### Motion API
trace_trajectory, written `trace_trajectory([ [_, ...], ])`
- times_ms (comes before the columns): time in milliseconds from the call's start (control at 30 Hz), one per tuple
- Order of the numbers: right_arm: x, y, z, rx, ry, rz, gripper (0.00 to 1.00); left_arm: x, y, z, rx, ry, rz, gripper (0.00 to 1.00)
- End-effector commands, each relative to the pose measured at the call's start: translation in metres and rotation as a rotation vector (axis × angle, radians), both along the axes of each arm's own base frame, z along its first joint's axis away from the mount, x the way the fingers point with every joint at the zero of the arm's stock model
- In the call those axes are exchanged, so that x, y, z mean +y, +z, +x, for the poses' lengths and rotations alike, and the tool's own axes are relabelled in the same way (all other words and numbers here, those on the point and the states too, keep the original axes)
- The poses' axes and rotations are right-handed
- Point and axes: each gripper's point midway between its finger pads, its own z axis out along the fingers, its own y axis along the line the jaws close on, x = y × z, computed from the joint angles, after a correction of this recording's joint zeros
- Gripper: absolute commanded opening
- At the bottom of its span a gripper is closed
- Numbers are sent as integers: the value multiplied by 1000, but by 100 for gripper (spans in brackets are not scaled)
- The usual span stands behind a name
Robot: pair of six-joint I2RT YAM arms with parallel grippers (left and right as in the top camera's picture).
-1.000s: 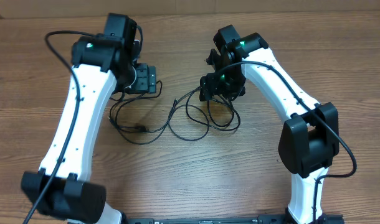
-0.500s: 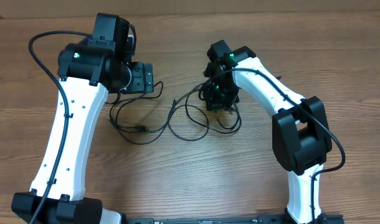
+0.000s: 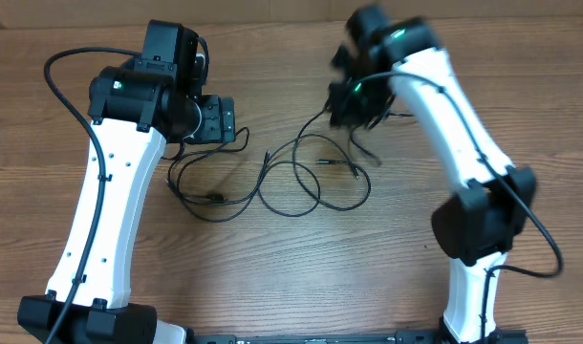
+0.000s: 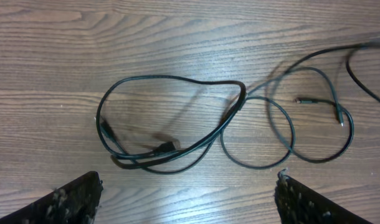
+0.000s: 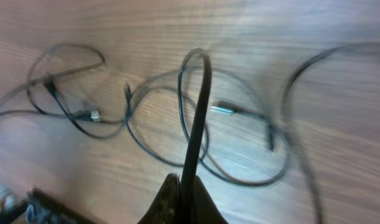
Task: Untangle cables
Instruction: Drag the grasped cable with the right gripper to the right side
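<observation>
- Black cables point(image 3: 291, 186) looped loosely, crossing, on wooden tabletop point(image 3: 272, 277).
- Left jaws wide open; white left arm point(image 3: 110, 191) covering leftmost loop's edge.
- Right jaws clamped on one lifted strand.

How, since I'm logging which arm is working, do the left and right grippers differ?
The left gripper stands wide open and empty; the right gripper is shut on a cable strand. The left gripper looks sharp overhead; the right gripper is motion-blurred. Both hang above the cables on the wooden table.
</observation>
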Motion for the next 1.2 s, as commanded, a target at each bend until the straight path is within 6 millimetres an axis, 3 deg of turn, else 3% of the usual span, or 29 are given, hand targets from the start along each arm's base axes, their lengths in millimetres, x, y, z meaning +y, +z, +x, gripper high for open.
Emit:
trace_trajectory([
  [0,-43,112,18,-335,-91,-12,4,3,14,-1,-41,18,-7,89],
  [133,-89,181,22,-564,-214,-84,4,3,14,-1,-41,18,-7,89],
  [267,-152,242,14,-758,-451,-187,4,3,14,-1,-41,18,-7,90],
  [333,-183,264,6,-822,-568,-236,4,3,14,0,-44,18,-8,90],
  [433,-222,280,-8,-857,-717,-288,4,2,14,0,-45,18,-8,90],
  [567,-264,281,-20,-844,-843,-352,4,3,14,0,-45,18,-8,90],
  [633,-295,277,-33,-808,-991,-410,4,3,14,0,-45,18,-8,90],
  [733,-326,274,-48,-778,-1124,-456,4,2,14,0,-46,18,-8,90],
  [967,-367,263,-62,-718,-1223,-520,4,2,14,1,-47,18,-8,90],
  [1167,-404,237,-64,-627,-1294,-579,4,2,14,0,-46,17,-11,90],
])
